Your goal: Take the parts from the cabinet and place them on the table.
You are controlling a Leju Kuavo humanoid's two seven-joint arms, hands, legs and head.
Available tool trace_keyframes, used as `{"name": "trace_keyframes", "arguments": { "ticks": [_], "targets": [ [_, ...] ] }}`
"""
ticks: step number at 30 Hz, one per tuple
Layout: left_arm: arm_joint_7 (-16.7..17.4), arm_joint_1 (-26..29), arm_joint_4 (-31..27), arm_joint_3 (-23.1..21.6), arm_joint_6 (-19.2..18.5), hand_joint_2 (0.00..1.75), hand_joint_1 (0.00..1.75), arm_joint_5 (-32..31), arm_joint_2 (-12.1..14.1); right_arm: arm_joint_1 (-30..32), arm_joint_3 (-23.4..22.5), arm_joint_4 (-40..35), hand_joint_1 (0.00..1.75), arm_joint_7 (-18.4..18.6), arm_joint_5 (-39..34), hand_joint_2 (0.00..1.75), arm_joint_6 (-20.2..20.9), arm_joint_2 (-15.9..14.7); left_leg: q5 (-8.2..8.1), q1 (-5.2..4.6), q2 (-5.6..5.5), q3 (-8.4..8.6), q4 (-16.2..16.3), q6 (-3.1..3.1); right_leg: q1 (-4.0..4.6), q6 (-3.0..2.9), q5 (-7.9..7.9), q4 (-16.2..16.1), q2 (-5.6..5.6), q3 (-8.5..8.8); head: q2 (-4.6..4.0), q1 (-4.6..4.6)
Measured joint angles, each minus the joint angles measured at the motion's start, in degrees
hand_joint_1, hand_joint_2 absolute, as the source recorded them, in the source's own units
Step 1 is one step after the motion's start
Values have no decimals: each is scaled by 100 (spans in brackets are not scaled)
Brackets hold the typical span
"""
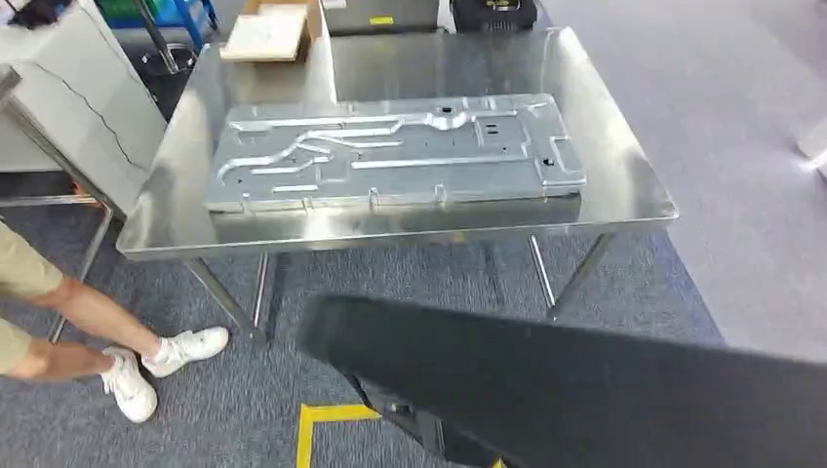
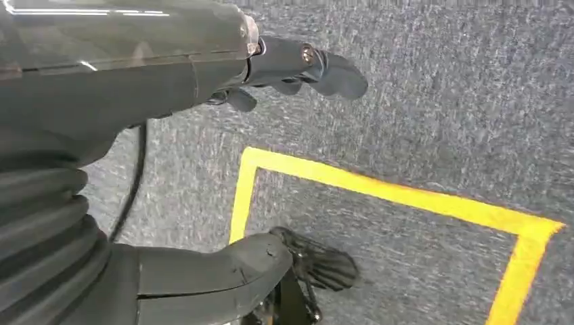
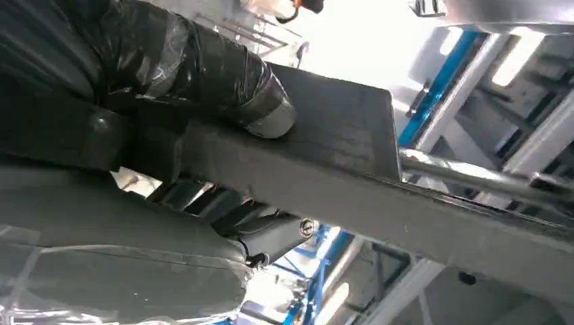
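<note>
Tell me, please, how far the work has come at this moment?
One stamped metal panel already lies flat on the steel table. The right hand grips a dark flat part, carried in front of the table but not over it. The left hand holds nothing. Setting this part down is left.

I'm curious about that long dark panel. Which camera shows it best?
The head view: the dark panel stretches across the foreground. The right wrist view shows a close stretch with the right hand gripping it; the left wrist view shows carpet.
</note>
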Motion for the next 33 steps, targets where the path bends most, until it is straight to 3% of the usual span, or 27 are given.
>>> {"name": "trace_keyframes", "arguments": {
  "ticks": [1, 3, 4, 7, 8, 10, 12, 13, 14, 15, 17, 18, 19, 22, 23, 24, 25, 27, 28, 29, 32, 33],
  "targets": [
    [-7, -1, 0, 0, 0, 175, 0, 0, 2, 8, -2, -18, 175, -7, -4, 175, 0, 0, -4, 18, 9, 41, -16, 36, 14, 32, 32, 16, -3, 11, 0, 4],
    [-15, -13, 0, 0, -11, 175, 0, 2, -4, -4, -7, -55, 175, -18, -2, 175, 7, 0, -13, 59, 4, 233, -72, 92, 7, 76, -82, 251, -42, -6, 0, 7],
    [-17, -18, 0, 0, -11, 175, 0, 0, -4, -19, -9, -65, 175, -22, -2, 175, 4, 0, -49, 60, 3, 259, -72, 127, 0, 98, -203, 619, -55, -222, 0, 2],
    [-22, -10, 0, 0, -17, 175, 0, 0, -18, 13, -9, -63, 175, -46, 0, 175, 7, 0, -157, 50, 6, 336, -66, 129, -11, 122, -756, 1738, -62, -1022, 0, 4],
    [-24, -6, 0, 0, -18, 175, 0, 0, -18, 19, -9, -63, 175, -46, 2, 175, 7, 0, -200, 48, 5, 386, -66, 126, -11, 118, -755, 1789, -69, -1137, 0, 2],
    [-26, -8, 0, 0, -20, 175, 0, 0, -20, 24, -9, -63, 175, -48, 9, 175, 11, -2, -307, 42, 2, 542, -66, 116, -7, 106, -321, 1236, -85, -1031, 0, 4],
    [-28, -11, 0, 0, -22, 175, 0, 0, -22, 23, -11, -65, 175, -48, 11, 175, 9, -2, -437, 36, 0, 739, -74, 78, 19, 27, 474, 175, -92, -682, 0, 4],
    [-26, -11, 0, 0, -22, 175, 0, 0, -29, 27, -13, -61, 175, -48, 11, 175, 11, -2, -468, 39, 1, 765, -127, 45, 65, -22, 509, 169, -96, -671, 0, 2],
    [-35, -24, 0, 0, -24, 175, 0, 0, -29, 25, -13, -59, 175, -48, 15, 175, 9, 0, -490, 29, -9, 802, -107, 24, 87, -27, 391, 109, -98, -683, 0, 4],
    [-35, -34, 0, 0, -24, 175, 0, -2, -28, 24, -15, -90, 175, -55, 11, 175, 9, 0, -513, 39, 1, 788, -113, -34, 84, -95, 473, 90, -88, -678, 0, 4],
    [-35, -23, 0, 2, -24, 175, 0, 0, -42, 30, -26, -105, 175, -44, 24, 175, 0, 2, -482, 27, -2, 852, -43, -111, 58, -195, 431, 42, -55, -572, 0, 11],
    [-35, -32, 2, 0, -26, 175, 0, -4, -46, 33, -26, -107, 175, -42, 26, 175, 2, 9, -551, 44, 8, 815, 90, -121, 37, -219, 427, -9, -71, -487, 0, 9],
    [-46, -49, 2, 0, -31, 175, 0, 0, -61, 30, -26, -109, 175, -44, 26, 175, 2, 11, -615, 44, 7, 639, 413, -143, 26, -248, 403, -26, -75, -450, 0, 7],
    [-48, -56, 0, 2, -31, 175, 0, 0, -59, 47, -26, -109, 175, -42, 28, 175, 2, 13, -1151, 75, 8, -216, 1645, -203, 30, -261, 309, -15, -74, -414, 0, 4],
    [-50, -37, 2, 2, -35, 175, 0, 0, -66, 49, -26, -109, 175, -42, 28, 175, 2, 15, -1162, 76, 8, -362, 1760, -229, 32, -259, 270, -9, -65, -381, 0, 2],
    [-55, -25, 2, 2, -35, 175, 0, 0, -70, 59, -26, -107, 175, -42, 33, 175, -2, 13, -1014, 76, 8, -379, 1632, -235, 32, -252, 229, -9, -59, -316, 0, 4],
    [-61, -21, 2, 2, -39, 175, 0, 0, -72, 62, -26, -107, 175, -39, 37, 175, -7, 13, -733, 75, 8, -290, 1275, -212, 35, -243, 177, -14, -59, -236, 0, 4],
    [-70, -18, 0, 4, -39, 175, 0, 0, -63, 63, -26, -109, 175, -37, 42, 175, -9, 15, 6, 37, 9, 50, 252, -90, 44, -226, 66, -31, -70, -81, 0, 4],
    [-70, -18, 0, 7, -39, 175, 0, 0, -50, 61, -26, -107, 175, -35, 42, 175, -9, 15, -30, 9, 7, 93, 101, -42, 49, -200, 36, -29, -71, -17, 0, 9],
    [-70, -28, 0, 7, -48, 175, 0, 0, -55, 68, -26, -109, 175, -35, 44, 175, -11, 15, -307, -16, 10, 89, 51, -24, 37, -157, 5, -40, -46, -57, 0, 4],
    [-74, 10, 0, 9, -46, 175, 0, 2, -46, 73, -28, -118, 175, -33, 46, 175, -15, 20, -112, 21, -13, 234, -91, 104, 66, -49, 38, 51, -51, 41, 0, 4],
    [-72, 3, 0, 11, -48, 175, 0, 0, -57, 74, -33, -127, 175, -29, 53, 175, -13, 20, -95, 52, -3, 355, -137, 81, 72, -25, -39, 115, -51, 39, 0, 4]
  ]
}}
